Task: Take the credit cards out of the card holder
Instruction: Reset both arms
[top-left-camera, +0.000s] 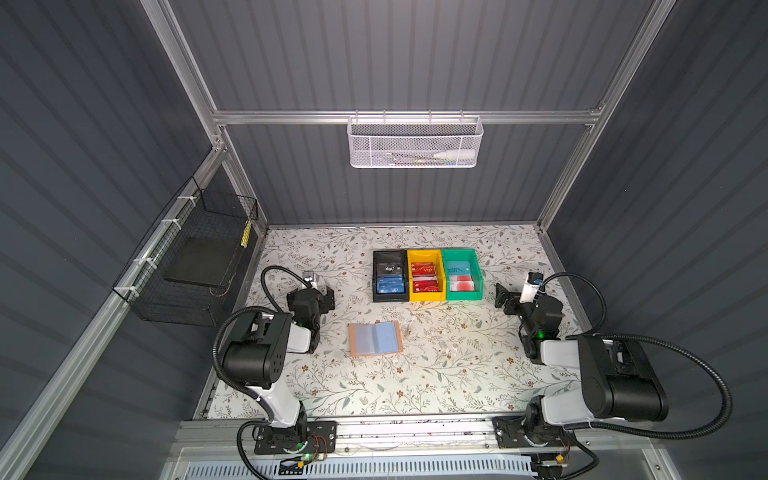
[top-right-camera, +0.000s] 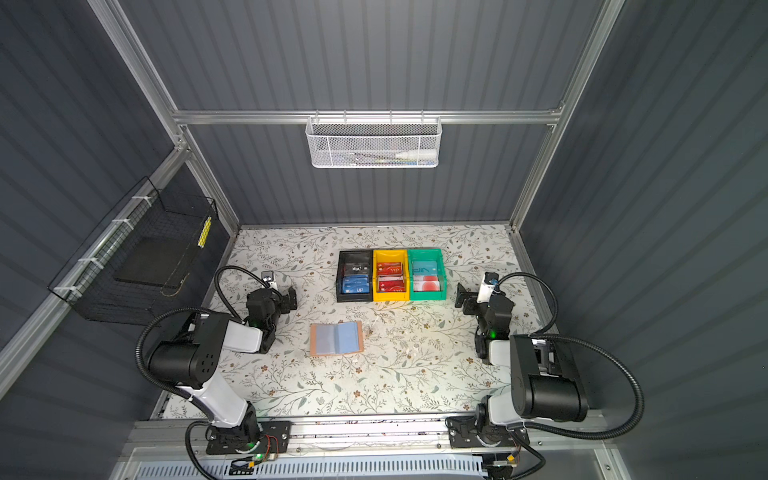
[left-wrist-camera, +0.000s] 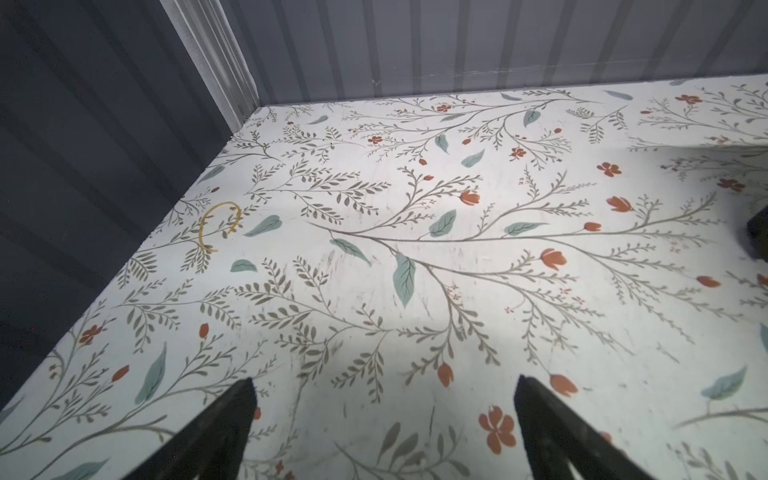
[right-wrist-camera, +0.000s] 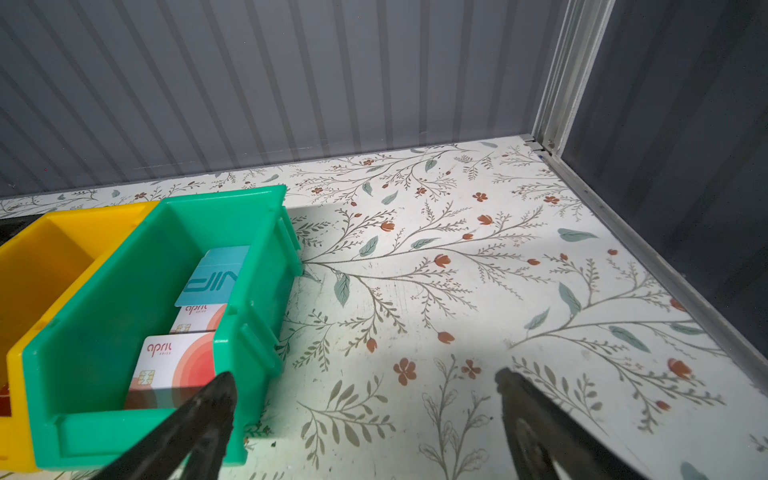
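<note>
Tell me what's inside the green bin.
The green bin holds a teal VIP card and two pale cards with red circles, all overlapping. Anything lying beneath them is covered, and the near wall hides the front card's lower edge.

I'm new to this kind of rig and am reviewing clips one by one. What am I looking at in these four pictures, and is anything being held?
Two robot arms stand at the near edge of a floral table. Two pictures look down on the whole scene from overhead. The other two come from a camera on each arm's wrist, so the black prongs at their edge are that arm's claw. The left claw and right claw are both open and hold nothing. The card holder lies opened flat on the table, and its clear sleeves look empty. Behind it stand a black bin, a yellow bin and a green bin, with credit cards lying inside them.
</note>
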